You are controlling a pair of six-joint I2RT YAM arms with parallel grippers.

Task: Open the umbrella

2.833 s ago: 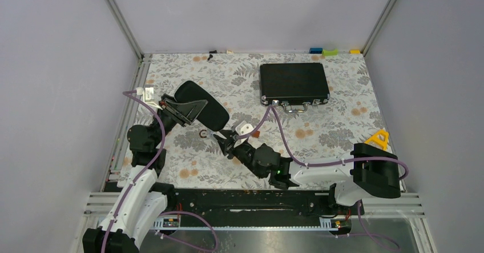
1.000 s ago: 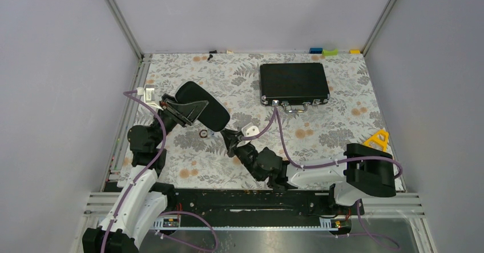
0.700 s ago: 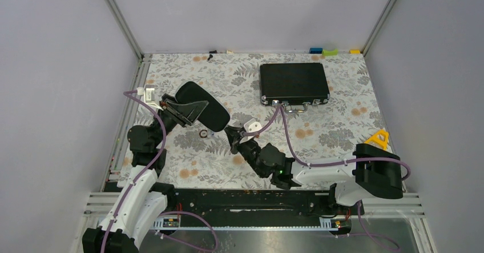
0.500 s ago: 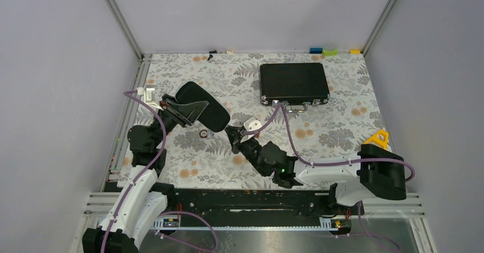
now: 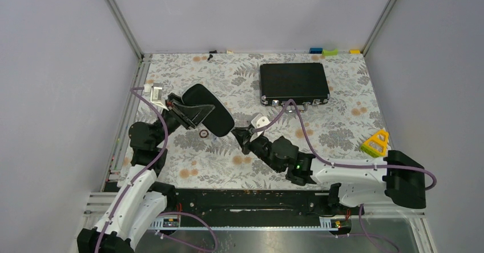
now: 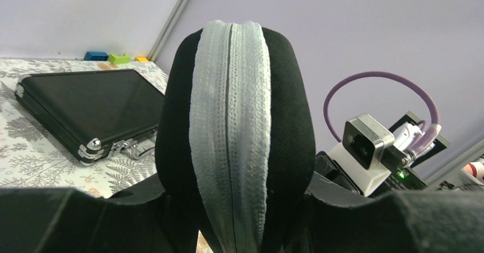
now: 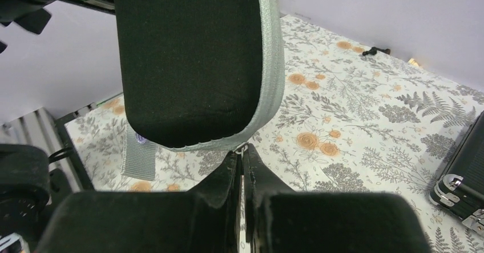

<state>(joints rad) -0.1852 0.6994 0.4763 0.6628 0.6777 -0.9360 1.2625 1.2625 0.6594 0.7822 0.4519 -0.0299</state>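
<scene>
No umbrella shows in any view. My left gripper [image 5: 184, 111] is shut on a black oval case [image 5: 209, 109] and holds it above the table, left of centre. In the left wrist view the case [image 6: 285, 121] stands on edge between the fingers, its grey zipper band [image 6: 231, 127] closed. My right gripper [image 5: 240, 133] is at the case's lower right end. In the right wrist view that gripper [image 7: 241, 153] is shut on the small metal zipper pull [image 7: 242, 148] under the case [image 7: 188, 64].
A flat black briefcase [image 5: 294, 83] lies closed at the back right. A yellow triangular piece [image 5: 375, 143] sits near the right edge. A small ring [image 5: 203, 134] lies under the case. A grey strap [image 7: 140, 159] hangs off the case. Small coloured blocks [image 5: 329, 52] line the back wall.
The right arm has swung to the right, and its gripper has moved right and slightly back along the case's end. The left gripper and case have shifted a little to the right.
</scene>
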